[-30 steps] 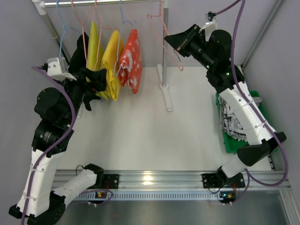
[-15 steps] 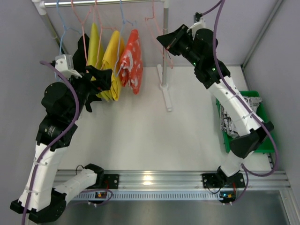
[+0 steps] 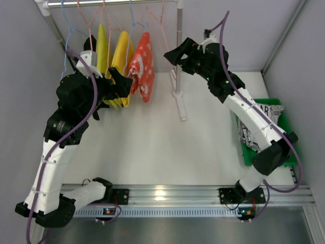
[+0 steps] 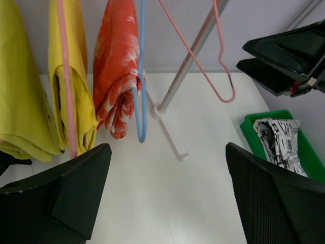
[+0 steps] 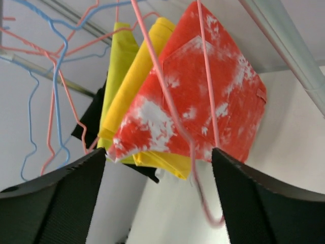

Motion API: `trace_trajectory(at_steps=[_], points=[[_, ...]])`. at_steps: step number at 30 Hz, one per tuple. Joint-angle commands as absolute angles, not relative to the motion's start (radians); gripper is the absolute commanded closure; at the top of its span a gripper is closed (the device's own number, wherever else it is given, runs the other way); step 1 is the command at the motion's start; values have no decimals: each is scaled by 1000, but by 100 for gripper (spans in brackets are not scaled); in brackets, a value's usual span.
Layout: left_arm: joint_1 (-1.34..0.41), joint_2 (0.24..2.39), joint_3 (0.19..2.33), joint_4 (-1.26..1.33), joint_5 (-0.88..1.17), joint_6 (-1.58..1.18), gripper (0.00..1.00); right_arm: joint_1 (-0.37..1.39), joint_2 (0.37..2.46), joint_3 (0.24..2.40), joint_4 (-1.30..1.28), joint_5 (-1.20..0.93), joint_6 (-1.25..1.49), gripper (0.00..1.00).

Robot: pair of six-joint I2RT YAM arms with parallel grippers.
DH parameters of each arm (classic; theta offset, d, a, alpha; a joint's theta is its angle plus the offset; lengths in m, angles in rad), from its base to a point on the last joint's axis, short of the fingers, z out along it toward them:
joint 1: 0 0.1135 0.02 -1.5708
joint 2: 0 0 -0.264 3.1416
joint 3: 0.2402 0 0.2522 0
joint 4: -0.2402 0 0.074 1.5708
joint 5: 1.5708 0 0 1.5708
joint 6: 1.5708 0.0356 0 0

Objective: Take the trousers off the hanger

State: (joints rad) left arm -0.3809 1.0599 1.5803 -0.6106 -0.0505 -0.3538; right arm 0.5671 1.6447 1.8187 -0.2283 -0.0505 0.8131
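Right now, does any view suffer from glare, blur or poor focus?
Top external: even light, one glare patch on the aluminium rail. Left wrist: the trousers in the green bin read reasonably sharp. Right wrist: the hanger softens close to the lens, the red-orange garment is crisp.

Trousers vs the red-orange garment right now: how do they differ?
The trousers lie crumpled in the green bin; the red-orange garment hangs folded from the rail. The trousers are white with black print; the red-orange garment carries white spots. Both are cloth garments.
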Motion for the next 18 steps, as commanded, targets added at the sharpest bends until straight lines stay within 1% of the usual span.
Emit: trace_trajectory(at_steps=[1, 2, 3, 6, 10, 14, 16, 17, 18], points=[[-377, 1084, 1660, -695, 96, -290, 1, 584, 1513, 1767, -173, -58, 726, 14], [-377, 1094, 1670, -710, 121, -275, 1, 584, 1462, 1723, -170, -57, 701, 3], [-377, 1097, 1687, -739, 142, -264, 1, 584, 1433, 1697, -167, -54, 639, 1], [-376, 1100, 1707, -782, 181, -219, 1, 583, 1295, 1567, -144, -31, 524, 1], [-377, 1065, 1686, -808, 172, -167, 1, 581, 1108, 1370, -166, 32, 385, 1], [-377, 996, 1637, -828, 11, -118, 1, 581, 881, 1205, -225, 107, 241, 0], [-374, 962, 1603, -831, -55, -82, 1, 580, 806, 1108, -259, 173, 164, 1], [-371, 930, 1567, -842, -111, -72, 1, 554, 728, 1076, -265, 184, 140, 1], [-370, 914, 1549, -850, -139, -65, 1, 529, 694, 1048, -273, 175, 100, 1]])
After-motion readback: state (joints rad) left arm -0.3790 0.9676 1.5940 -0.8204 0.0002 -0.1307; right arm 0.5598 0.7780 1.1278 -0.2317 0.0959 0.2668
